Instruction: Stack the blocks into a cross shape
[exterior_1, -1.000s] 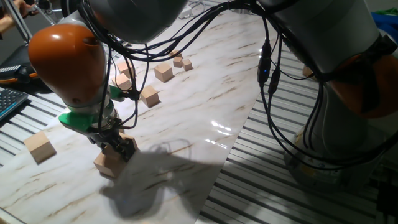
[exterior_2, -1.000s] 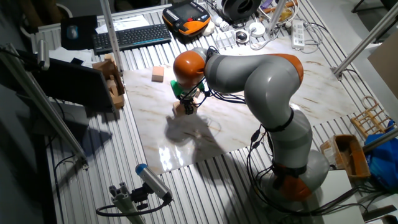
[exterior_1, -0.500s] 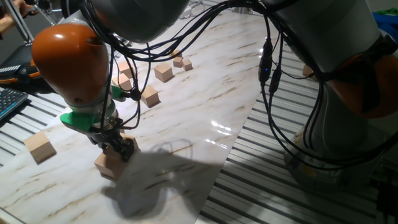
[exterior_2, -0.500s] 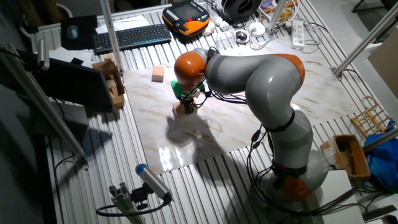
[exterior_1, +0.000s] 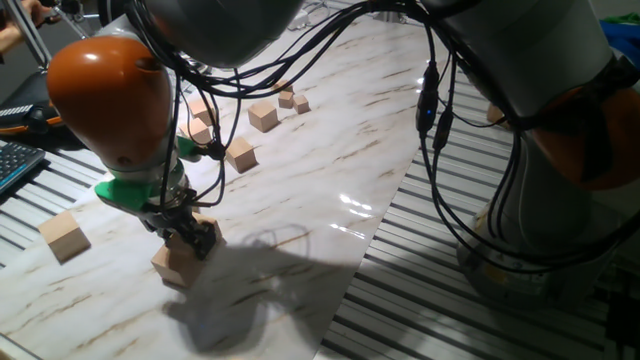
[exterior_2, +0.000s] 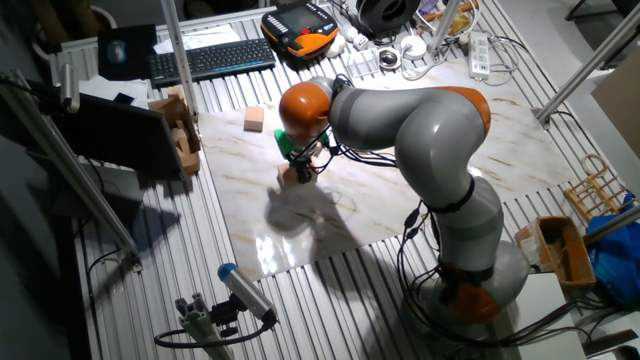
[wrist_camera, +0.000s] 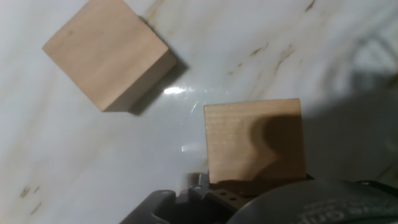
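My gripper hangs low over the near left of the marble board. Its dark fingers stand at the upper right edge of one tan block, which rests on the board. A second block peeks out just behind the fingers. In the hand view the near block touches the dark hand housing, and the other block lies apart at the upper left. A third block sits alone at the left edge. The fingertips are hidden, so I cannot tell their state. The other fixed view shows the gripper over the block.
Smaller wooden cubes and tiny ones lie farther back on the board. A keyboard is off the left edge. The arm's cables hang over the board's right side, and slatted metal table surrounds it.
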